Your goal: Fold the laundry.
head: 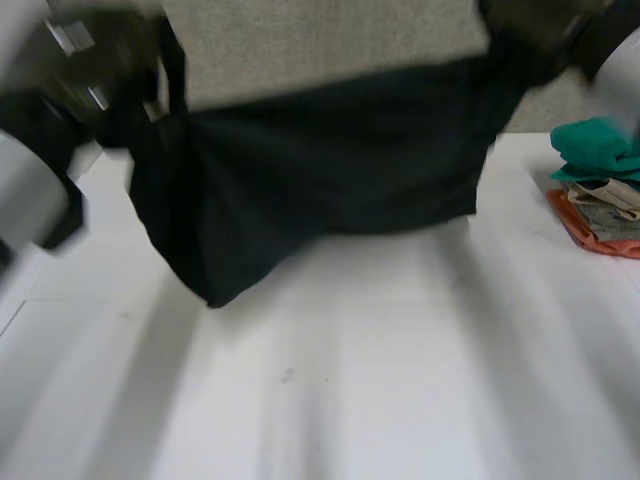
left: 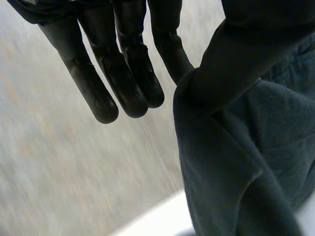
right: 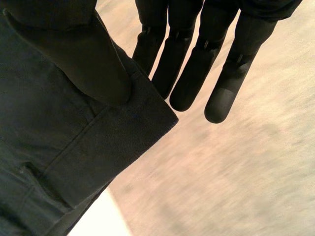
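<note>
The dark garment [head: 320,170] hangs in the air above the far part of the tabletop [head: 350,390], stretched between the two hands, and its lowest corner points down near the left side. The left hand [left: 123,69] pinches one upper corner between the thumb and a finger, with the other fingers straight. The right hand [right: 197,64] pinches the other upper corner, a hemmed one, in the same way. A small pile of clothes [head: 600,195] lies at the right edge of the tabletop.

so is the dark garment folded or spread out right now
Spread out: the dark garment hangs stretched between the left hand and right hand, each pinching its top edge, one lower corner sagging toward the white table.
</note>
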Robot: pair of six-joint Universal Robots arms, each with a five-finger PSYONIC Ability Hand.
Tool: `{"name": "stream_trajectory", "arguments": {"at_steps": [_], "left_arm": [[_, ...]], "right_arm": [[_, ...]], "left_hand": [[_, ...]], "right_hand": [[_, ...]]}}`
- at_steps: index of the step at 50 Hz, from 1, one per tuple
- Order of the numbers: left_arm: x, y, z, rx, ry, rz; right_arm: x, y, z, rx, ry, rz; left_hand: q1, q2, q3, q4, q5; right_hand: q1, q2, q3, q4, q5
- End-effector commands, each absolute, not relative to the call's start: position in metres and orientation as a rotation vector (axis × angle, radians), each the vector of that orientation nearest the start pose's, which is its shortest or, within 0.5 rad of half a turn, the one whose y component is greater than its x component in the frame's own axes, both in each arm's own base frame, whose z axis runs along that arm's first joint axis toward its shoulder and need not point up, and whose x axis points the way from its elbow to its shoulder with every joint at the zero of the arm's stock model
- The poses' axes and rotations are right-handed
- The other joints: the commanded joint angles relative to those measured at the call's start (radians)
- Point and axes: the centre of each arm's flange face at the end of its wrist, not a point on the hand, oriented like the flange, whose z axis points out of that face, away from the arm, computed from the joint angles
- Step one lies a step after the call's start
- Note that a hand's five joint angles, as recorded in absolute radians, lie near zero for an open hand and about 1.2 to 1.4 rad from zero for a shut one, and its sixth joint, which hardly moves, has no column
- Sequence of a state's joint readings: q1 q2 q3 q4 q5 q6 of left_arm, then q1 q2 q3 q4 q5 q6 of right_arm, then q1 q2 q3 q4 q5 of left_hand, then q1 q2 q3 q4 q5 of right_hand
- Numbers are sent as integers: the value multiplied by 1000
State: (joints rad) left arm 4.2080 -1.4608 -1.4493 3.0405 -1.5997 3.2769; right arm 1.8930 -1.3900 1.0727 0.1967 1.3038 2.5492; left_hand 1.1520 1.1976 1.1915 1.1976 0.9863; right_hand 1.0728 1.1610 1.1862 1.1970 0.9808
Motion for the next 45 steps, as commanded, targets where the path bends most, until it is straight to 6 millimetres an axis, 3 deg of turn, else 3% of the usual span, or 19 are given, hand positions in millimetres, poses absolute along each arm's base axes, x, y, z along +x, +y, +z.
{"name": "stream_trajectory", "arguments": {"at_steps": [1, 2, 6, 9, 13, 16, 19, 20, 23, 24, 27, 29, 30, 31, 33, 34, 38, 43, 45], "left_arm": [[-233, -157, 485, 517, 1734, -2908], [-231, -155, 500, 489, 1672, -2953], [-237, -168, 517, 462, 1587, -2995], [-244, -187, 516, 459, 1582, -2974], [-263, -220, 500, 491, 1609, -2938], [-286, -258, 472, 525, 1638, -2928], [-302, -284, 448, 564, 1648, -2915], [-311, -302, 427, 586, 1661, -2898], [-323, -328, 392, 617, 1707, -2861], [-330, -344, 367, 628, 1742, -2828], [-336, -374, 320, 623, 1815, -2751], [-335, -389, 304, 588, 1821, -2729], [-334, -395, 300, 562, 1822, -2725], [-332, -406, 291, 517, 1823, -2718], [-332, -410, 290, 484, 1828, -2728], [-331, -411, 292, 469, 1828, -2736], [-330, -401, 307, 465, 1872, -2737], [-318, -384, 321, 454, 1938, -2662], [-310, -367, 324, 466, 2005, -2583]], "right_arm": [[232, -241, 482, -839, 1383, -2588], [232, -240, 488, -799, 1355, -2585], [242, -246, 490, -763, 1305, -2562], [251, -255, 479, -760, 1330, -2535], [266, -277, 450, -740, 1419, -2484], [280, -303, 424, -664, 1458, -2499], [294, -315, 399, -644, 1485, -2472], [306, -321, 382, -646, 1484, -2453], [320, -335, 356, -634, 1477, -2453], [329, -345, 337, -616, 1475, -2463], [337, -362, 312, -550, 1464, -2519], [342, -382, 291, -435, 1442, -2617], [343, -387, 284, -401, 1440, -2648], [346, -395, 274, -348, 1422, -2708], [353, -399, 265, -358, 1416, -2732], [356, -400, 263, -378, 1413, -2735], [362, -394, 262, -507, 1464, -2671], [345, -383, 283, -588, 1556, -2470], [334, -377, 286, -662, 1628, -2363]], "left_hand": [[244, 199, 205, 199, 235], [244, 199, 205, 199, 235], [244, 199, 205, 199, 235], [244, 199, 205, 199, 235], [244, 199, 205, 199, 235], [244, 199, 205, 199, 235], [244, 199, 205, 199, 235], [244, 199, 205, 199, 235], [244, 199, 205, 199, 235], [244, 199, 205, 199, 235], [244, 199, 205, 199, 235], [244, 199, 205, 199, 235], [207, 161, 167, 161, 198], [3, -43, -37, -43, -6], [-557, -603, -597, -603, -566], [-894, -940, -934, -940, -903], [-978, -1023, -1017, -1023, -986], [-978, -1023, -1017, -1023, -986], [-978, -1023, -1017, -1023, -986]], "right_hand": [[323, 235, 210, 199, 241], [323, 235, 210, 199, 241], [323, 235, 210, 199, 241], [323, 235, 210, 199, 241], [323, 235, 210, 199, 241], [323, 235, 210, 199, 241], [323, 235, 210, 199, 241], [323, 235, 210, 199, 241], [323, 235, 210, 199, 241], [323, 235, 210, 199, 241], [323, 235, 210, 199, 241], [323, 235, 210, 199, 241], [323, 235, 210, 199, 241], [155, 66, 41, 30, 72], [-709, -797, -822, -833, -791], [-898, -986, -1012, -1022, -981], [-898, -986, -1012, -1022, -981], [-898, -986, -1012, -1022, -981], [-898, -986, -1012, -1022, -981]]}}
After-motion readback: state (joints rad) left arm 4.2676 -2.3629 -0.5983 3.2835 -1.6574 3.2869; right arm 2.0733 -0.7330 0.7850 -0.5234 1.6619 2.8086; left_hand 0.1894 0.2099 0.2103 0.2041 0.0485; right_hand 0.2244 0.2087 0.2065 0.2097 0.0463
